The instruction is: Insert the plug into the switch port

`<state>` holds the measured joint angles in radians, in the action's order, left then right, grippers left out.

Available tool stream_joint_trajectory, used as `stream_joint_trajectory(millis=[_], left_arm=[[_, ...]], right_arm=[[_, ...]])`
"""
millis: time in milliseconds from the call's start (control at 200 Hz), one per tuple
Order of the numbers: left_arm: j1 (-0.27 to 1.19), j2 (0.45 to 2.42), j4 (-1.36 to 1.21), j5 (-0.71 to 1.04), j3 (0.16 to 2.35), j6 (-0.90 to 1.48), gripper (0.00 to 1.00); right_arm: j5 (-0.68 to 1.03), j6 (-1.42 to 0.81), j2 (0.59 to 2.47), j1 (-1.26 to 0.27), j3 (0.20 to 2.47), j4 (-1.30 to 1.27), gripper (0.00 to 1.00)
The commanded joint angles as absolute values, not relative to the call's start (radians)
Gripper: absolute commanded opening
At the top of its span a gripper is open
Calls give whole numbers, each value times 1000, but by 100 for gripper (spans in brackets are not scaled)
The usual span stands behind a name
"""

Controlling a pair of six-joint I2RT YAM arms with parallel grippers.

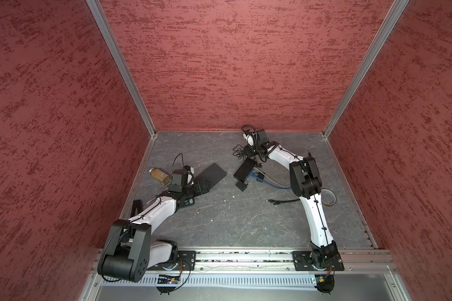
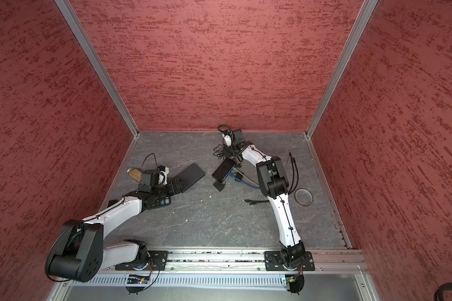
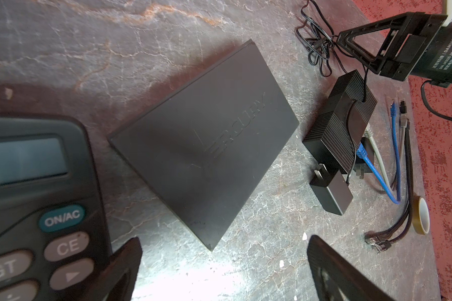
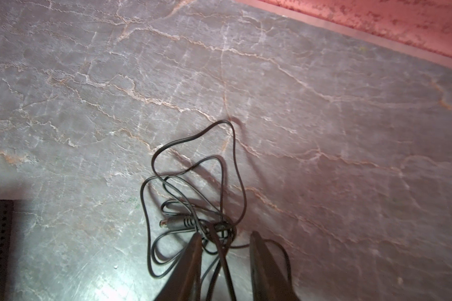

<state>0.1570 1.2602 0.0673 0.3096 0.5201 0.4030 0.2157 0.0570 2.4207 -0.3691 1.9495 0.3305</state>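
At the left of both top views, the left gripper (image 1: pixel 202 186) hangs low by a calculator (image 3: pixel 37 208), its fingers spread wide and holding nothing. Just right of it lies a flat black box (image 1: pixel 213 175). Right of centre sits the switch (image 1: pixel 244 169), with a blue cable (image 3: pixel 362 153) in its side. Above it in the frame, the right gripper (image 4: pixel 226 241) straddles a tangled black cord (image 4: pixel 221 226), its fingers narrowly apart and not pinching. The plug (image 4: pixel 174 223) lies on the table (image 4: pixel 324 130) just beside them.

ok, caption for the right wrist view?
Right gripper straddles a tangled thin black cable, jaws apart, its barrel plug lying on the grey marbled tabletop.
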Motion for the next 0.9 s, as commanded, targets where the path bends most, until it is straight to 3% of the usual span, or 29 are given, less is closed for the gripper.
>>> stream_joint_trajectory(millis=[0,416,892], left_arm=[[150,1262,67,312,510,387,100],[150,1264,65,311,508,385,100],[150,1256,62,314,503,385,100]], right_arm=[[229,69,2428,-365,1964,336,27],[257,71,2410,-363,1954,286,9],[366,142,2180,-365,1651,-19,3]])
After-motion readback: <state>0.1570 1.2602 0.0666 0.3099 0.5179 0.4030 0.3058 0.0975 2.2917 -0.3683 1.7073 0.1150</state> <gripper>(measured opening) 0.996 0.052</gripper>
